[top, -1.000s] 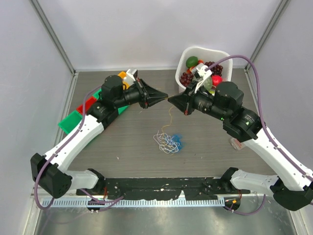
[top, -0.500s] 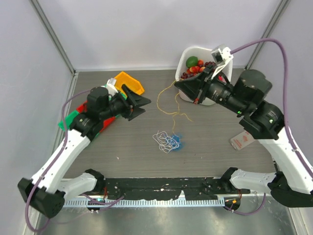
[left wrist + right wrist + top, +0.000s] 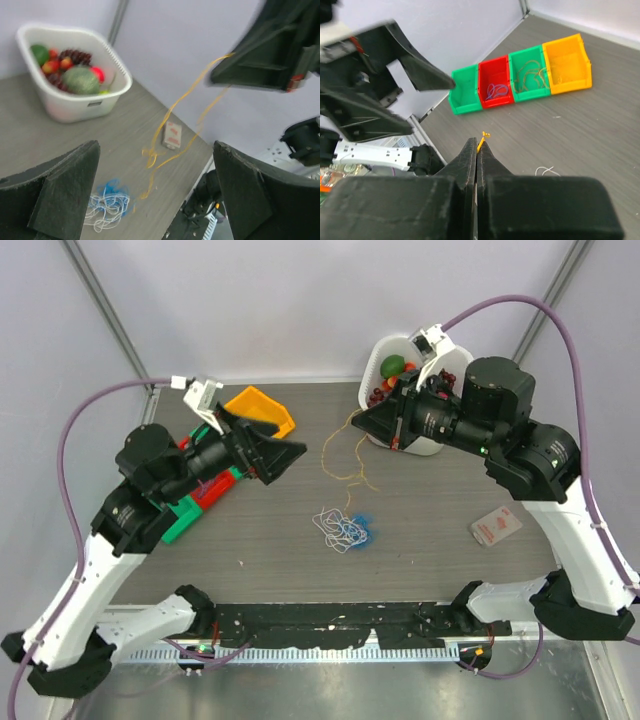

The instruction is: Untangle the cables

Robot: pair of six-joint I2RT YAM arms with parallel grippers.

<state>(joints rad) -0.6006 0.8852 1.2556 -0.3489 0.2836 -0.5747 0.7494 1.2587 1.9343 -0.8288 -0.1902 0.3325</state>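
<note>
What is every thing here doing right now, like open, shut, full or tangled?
left gripper: open, holding nothing
right gripper: shut on the yellow cable
yellow cable: hanging from the right gripper
bunch of cables: tangled, lying on the table
basket: full of fruit
red bin: purple loop inside
card: lying flat

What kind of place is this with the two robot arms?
Probably a robot lab's test booth: the left arm and right arm are fixed to a table boxed in by plain white walls, with practice things laid out: a basket of fruit, coloured bins and a bunch of cables.
</note>
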